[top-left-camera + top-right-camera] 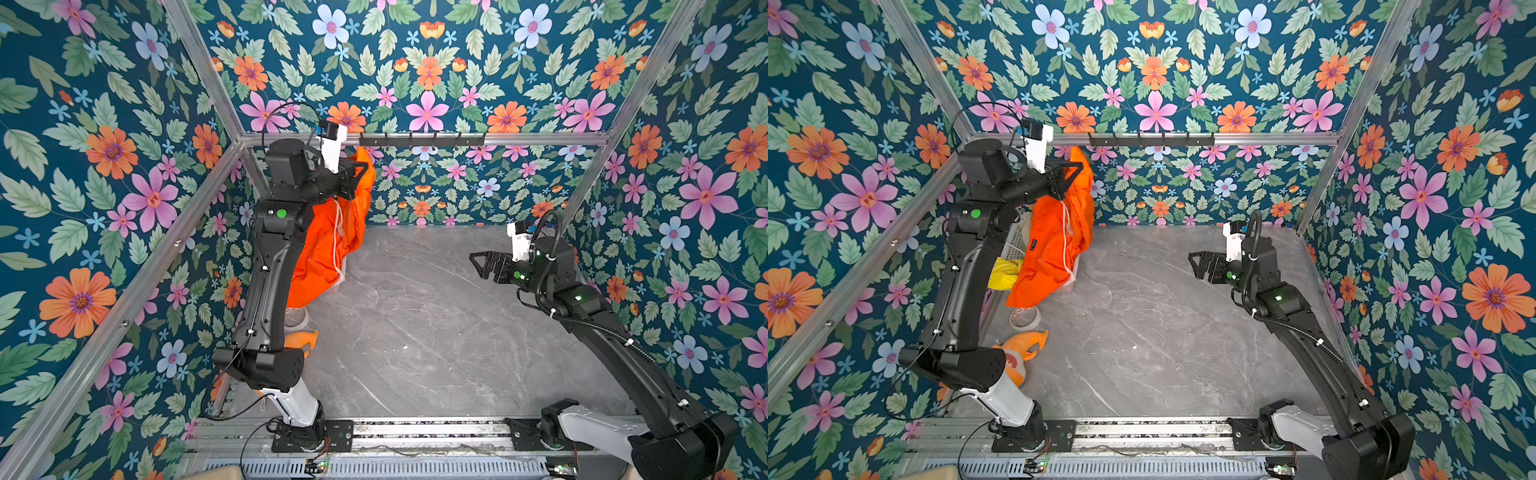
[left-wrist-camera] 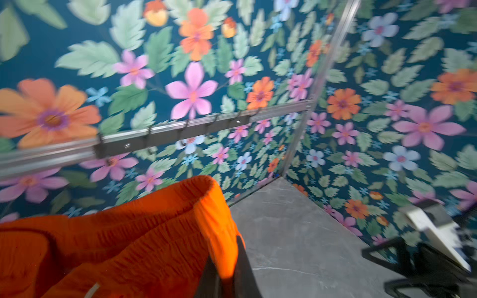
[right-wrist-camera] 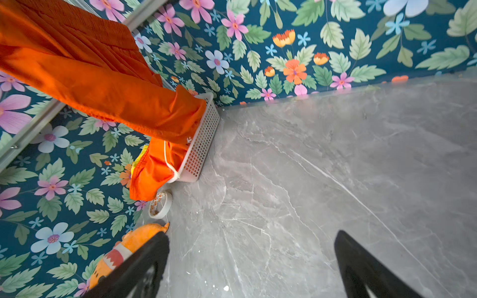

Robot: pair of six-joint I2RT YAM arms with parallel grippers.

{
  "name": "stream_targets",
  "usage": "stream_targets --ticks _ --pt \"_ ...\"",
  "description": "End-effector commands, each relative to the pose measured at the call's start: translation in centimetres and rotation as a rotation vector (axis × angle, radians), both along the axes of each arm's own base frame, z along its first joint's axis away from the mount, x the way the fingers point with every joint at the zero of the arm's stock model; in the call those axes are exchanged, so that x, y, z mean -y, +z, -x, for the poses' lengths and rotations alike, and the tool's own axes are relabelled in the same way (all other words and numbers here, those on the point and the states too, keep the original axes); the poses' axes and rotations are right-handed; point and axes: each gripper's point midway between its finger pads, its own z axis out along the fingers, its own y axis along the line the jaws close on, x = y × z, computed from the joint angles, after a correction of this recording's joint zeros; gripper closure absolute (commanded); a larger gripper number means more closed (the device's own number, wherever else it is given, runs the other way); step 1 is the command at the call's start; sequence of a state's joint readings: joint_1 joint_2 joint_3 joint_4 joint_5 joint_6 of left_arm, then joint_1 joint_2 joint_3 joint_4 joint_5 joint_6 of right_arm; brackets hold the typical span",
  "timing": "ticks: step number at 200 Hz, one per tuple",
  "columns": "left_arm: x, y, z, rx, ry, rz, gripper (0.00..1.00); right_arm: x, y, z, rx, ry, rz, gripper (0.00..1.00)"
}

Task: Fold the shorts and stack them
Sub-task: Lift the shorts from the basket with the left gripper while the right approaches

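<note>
In both top views the left gripper (image 1: pixel 360 165) pinches the orange shorts (image 1: pixel 328 241) by the waistband, legs dangling below it. Left wrist: cloth clamped in its jaws. Right wrist: the right gripper (image 3: pixel 250 236) gapes empty; the shorts should clear the basket (image 3: pixel 204 139) before spreading.

Middle and right side of the surface (image 1: pixel 436 332) are wide open, loads of room to sweep through. The left edge is the crowded bit: the orange shorts (image 1: pixel 324 245) dangle down over the white basket (image 3: pixel 204 139), and a tape roll (image 3: pixel 167 203) and plush fish (image 1: pixel 1025 345) sit along that wall, nearer the arm bases. A hook rail (image 1: pixel 419 140) runs across the back, up high.
</note>
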State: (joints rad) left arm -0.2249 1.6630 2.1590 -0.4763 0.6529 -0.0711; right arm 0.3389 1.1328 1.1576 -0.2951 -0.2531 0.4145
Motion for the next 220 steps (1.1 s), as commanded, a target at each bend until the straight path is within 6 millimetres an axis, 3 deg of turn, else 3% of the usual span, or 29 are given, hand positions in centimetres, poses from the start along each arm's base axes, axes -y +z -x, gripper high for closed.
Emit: stream_targets --ticks 1,18,34,53,109,126,144,167,220 --pt "3.3 2.3 3.8 0.109 -0.145 -0.009 1.00 0.4 1.7 0.5 0.014 -0.001 0.027 0.01" --pt "5.5 2.7 5.6 0.097 -0.234 0.038 1.00 0.6 2.4 0.8 0.007 -0.004 0.035 0.01" --pt "8.1 1.1 7.1 0.057 -0.339 0.056 1.00 0.5 2.5 1.2 -0.001 0.008 0.040 0.01" --pt "10.6 -2.5 7.8 -0.014 -0.415 0.020 1.00 0.8 2.2 1.9 0.013 0.014 0.059 0.01" --pt "15.2 -13.9 9.4 -0.170 -0.545 -0.158 1.00 0.9 0.6 4.2 0.003 0.096 0.138 0.01" --pt "16.1 -16.1 10.6 -0.162 -0.611 -0.207 1.00 0.0 0.9 5.3 0.049 0.182 0.146 0.01" --pt "16.7 -16.9 12.4 -0.095 -0.692 -0.237 1.00 -2.0 1.2 7.4 0.115 0.367 0.142 0.01" --pt "16.9 -17.2 14.2 -0.007 -0.766 -0.244 1.00 -3.2 0.9 9.0 0.193 0.517 0.189 0.01" --pt "16.9 -18.8 17.6 0.118 -0.891 -0.307 1.00 -4.4 2.1 9.4 0.335 0.687 0.301 0.01"
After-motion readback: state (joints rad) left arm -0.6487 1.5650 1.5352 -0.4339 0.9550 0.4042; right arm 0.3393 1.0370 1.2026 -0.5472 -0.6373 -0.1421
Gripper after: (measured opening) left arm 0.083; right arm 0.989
